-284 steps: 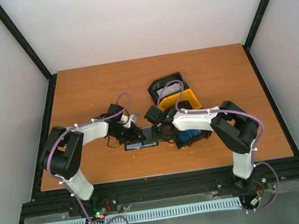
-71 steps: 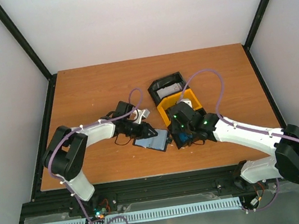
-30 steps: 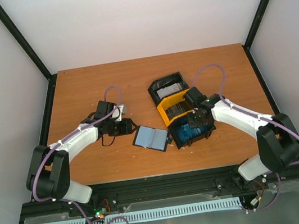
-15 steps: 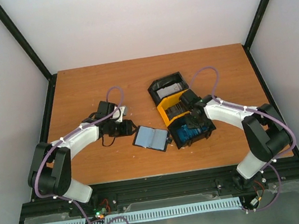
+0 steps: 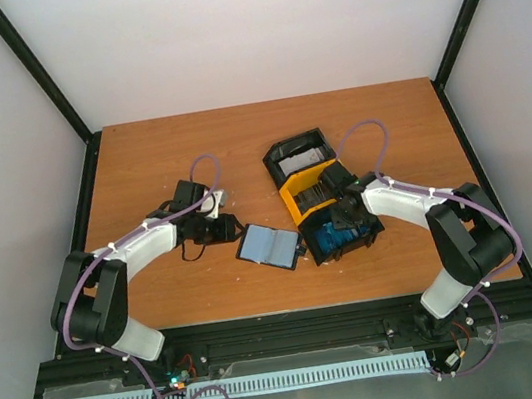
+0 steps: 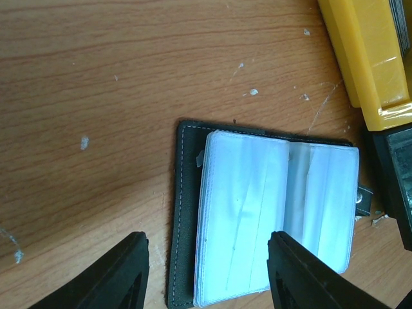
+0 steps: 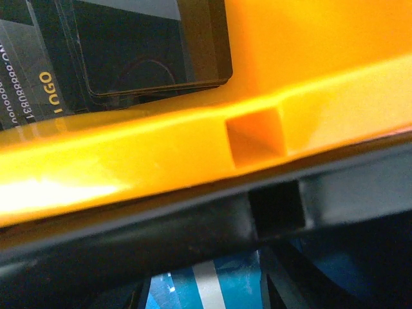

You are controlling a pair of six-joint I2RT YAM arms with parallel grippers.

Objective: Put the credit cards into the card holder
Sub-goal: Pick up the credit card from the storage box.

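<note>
The left gripper has its two fingers well apart with nothing clamped between them. In the wrist view they frame the left half of the card holder from above, and from the top camera the gripper sits just left of the holder without touching it. The right gripper hangs low over the black-and-yellow tray. Its wrist camera is so close to the yellow wall that only the fingertips show, apart, at the bottom edge. The card holder lies open and flat on the wooden table, clear sleeves up, with its clasp tab pointing toward the tray. The blue credit cards sit in the tray's near black compartment, dark cards in the yellow one and pale cards in the far one. The table is scuffed with pale flecks, and white walls and black frame posts enclose it. A couple of seconds ago the left gripper was on the holder; it is now drawn back, while the holder has kept its place over the last second. The right gripper has edged left across the tray.
</note>
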